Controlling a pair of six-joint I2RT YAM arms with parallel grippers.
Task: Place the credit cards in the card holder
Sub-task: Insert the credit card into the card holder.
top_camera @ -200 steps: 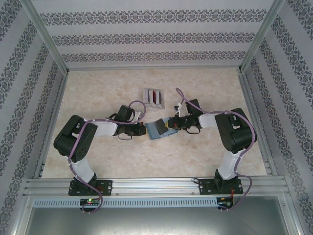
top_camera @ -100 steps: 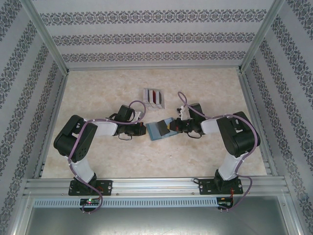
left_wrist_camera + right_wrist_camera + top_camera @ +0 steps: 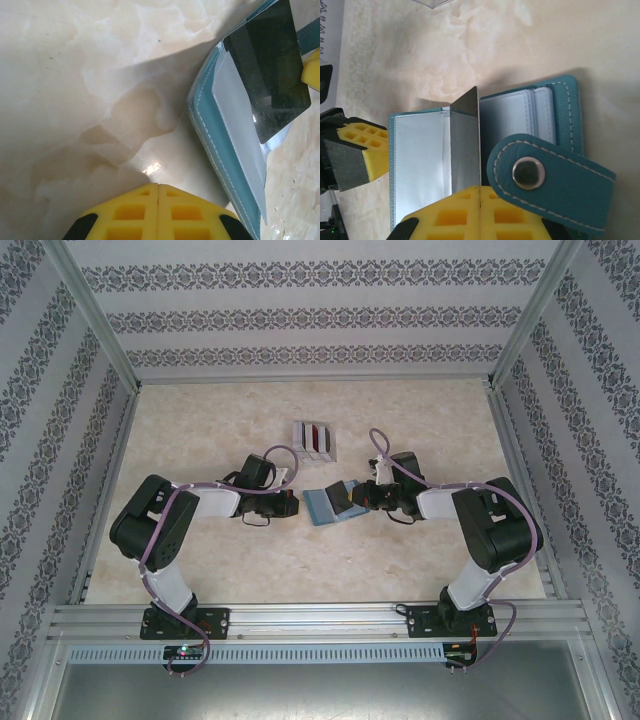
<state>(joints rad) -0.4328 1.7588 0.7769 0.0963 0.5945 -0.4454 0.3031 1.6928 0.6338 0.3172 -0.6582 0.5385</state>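
My right gripper [image 3: 479, 197] pinches a dark credit card [image 3: 465, 145] by its edge over the open teal card holder [image 3: 567, 100], while my left gripper [image 3: 158, 197] sits pressed together, empty, just beside it.

Your top camera looks down on the whole worktop [image 3: 200, 560] from behind; both wrist cameras sit close, sharing the card holder [image 3: 567, 105].

Cream marbled table [image 3: 200, 560] with open teal card holder [image 3: 320, 507] and slotted rack [image 3: 314, 440]
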